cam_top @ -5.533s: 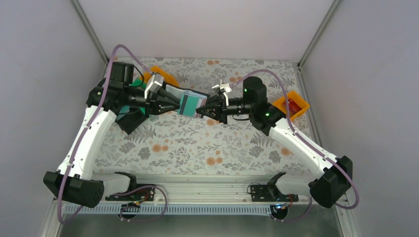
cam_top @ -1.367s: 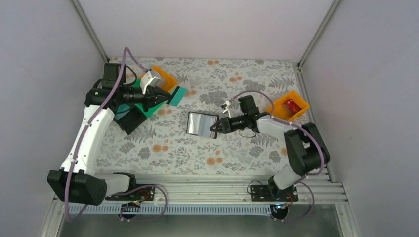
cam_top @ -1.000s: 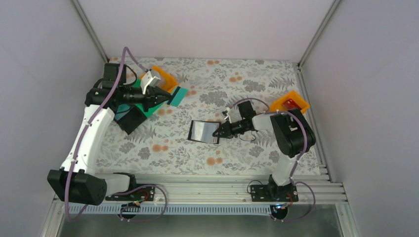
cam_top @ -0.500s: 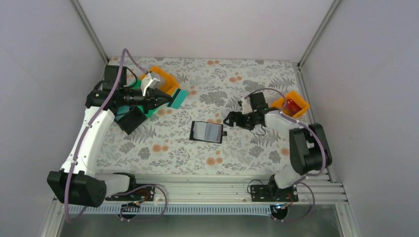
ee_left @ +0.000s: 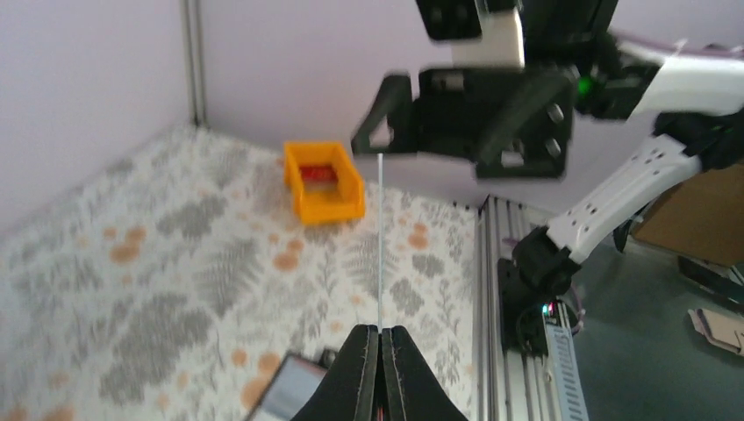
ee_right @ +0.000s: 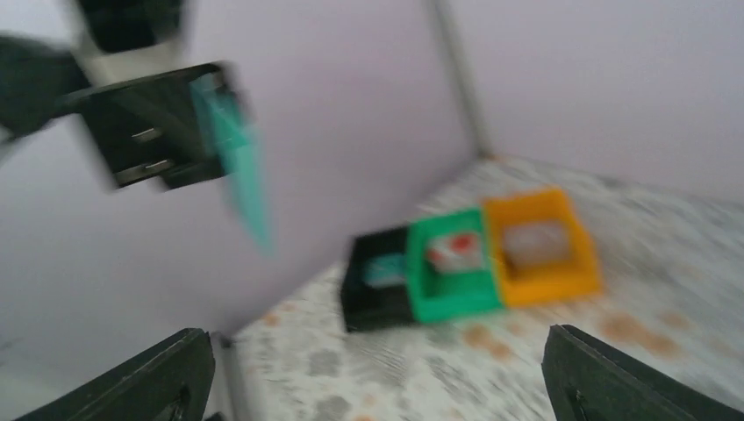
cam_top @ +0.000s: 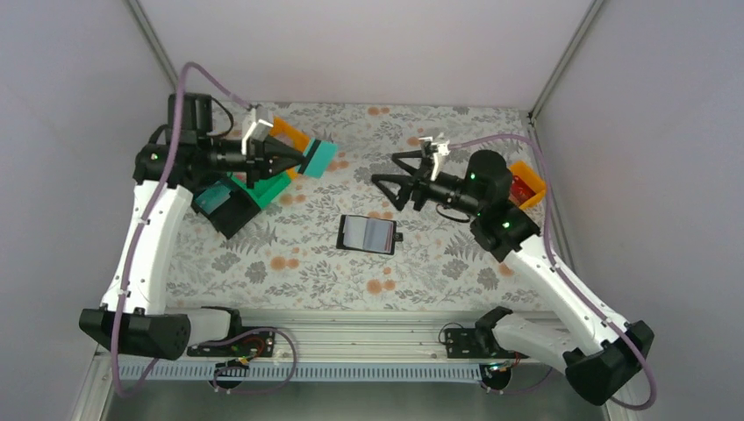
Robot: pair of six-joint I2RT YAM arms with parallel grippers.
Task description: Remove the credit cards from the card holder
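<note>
The black card holder (cam_top: 368, 234) lies open and flat on the flowered cloth, its glossy inner side up; its corner shows in the left wrist view (ee_left: 294, 390). My left gripper (cam_top: 303, 160) is shut on a teal credit card (cam_top: 318, 159), held in the air above the left trays. That card is edge-on as a thin line (ee_left: 380, 237) above the shut fingertips (ee_left: 380, 331). My right gripper (cam_top: 383, 168) hangs open and empty above and behind the holder, facing the left gripper. In the blurred right wrist view its fingers (ee_right: 167, 377) stand far apart and the teal card (ee_right: 237, 167) shows ahead.
An orange tray (cam_top: 289, 136), a green tray (cam_top: 263, 186) and a black tray (cam_top: 230, 210) sit in a row at the back left, each with a card inside (ee_right: 454, 250). Another orange bin (cam_top: 526, 186) holding a red card stands at the right edge.
My right gripper opened, let the card holder down on the cloth and rose away to the back. My left arm lifted slightly with the teal card still pinched.
</note>
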